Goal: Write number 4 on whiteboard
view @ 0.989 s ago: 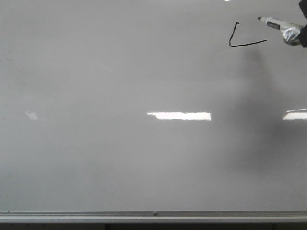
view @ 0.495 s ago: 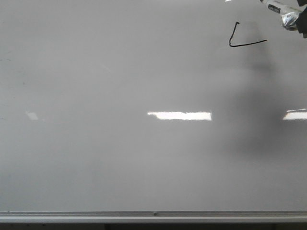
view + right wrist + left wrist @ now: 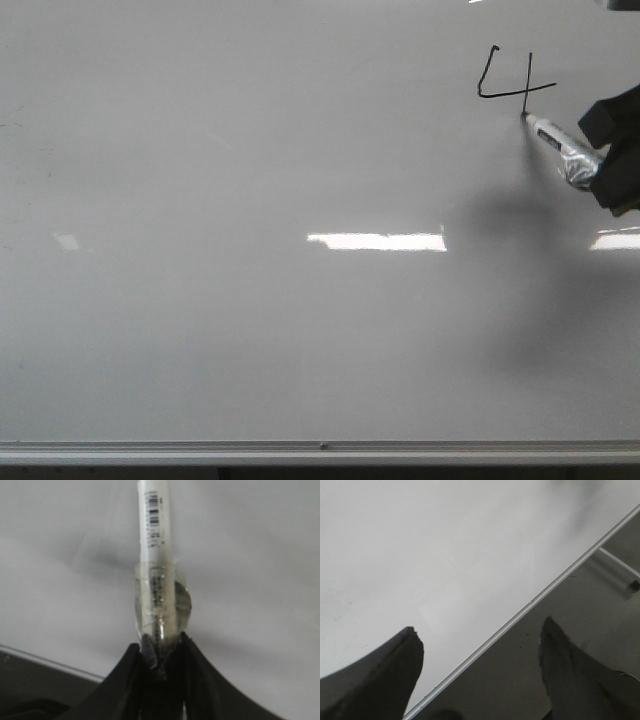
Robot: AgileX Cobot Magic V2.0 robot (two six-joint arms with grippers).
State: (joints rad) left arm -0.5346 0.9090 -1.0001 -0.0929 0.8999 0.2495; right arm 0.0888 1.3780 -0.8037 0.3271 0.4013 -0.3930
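The whiteboard [image 3: 250,330] fills the front view, with a silver-grey lower edge. A small black open-topped number 4 [image 3: 510,78] is drawn at its upper right. My right gripper [image 3: 600,170] is shut on a white marker pen [image 3: 560,148] wrapped in clear tape, just below right of the 4; the pen's tip touches the board at the bottom of the 4's vertical stroke. The right wrist view shows the pen [image 3: 156,555] clamped between the fingers [image 3: 125,680]. My left gripper [image 3: 480,640] is open and empty over the board's lower edge [image 3: 520,615].
Bright rectangular light reflections [image 3: 375,241] lie across the board's middle and right edge. Beyond the board's edge the left wrist view shows a dark floor and a metal bar [image 3: 620,570].
The right gripper rose to the top edge, then came down with the pen, and a vertical stroke now crosses the horizontal line, making the L shape a 4.
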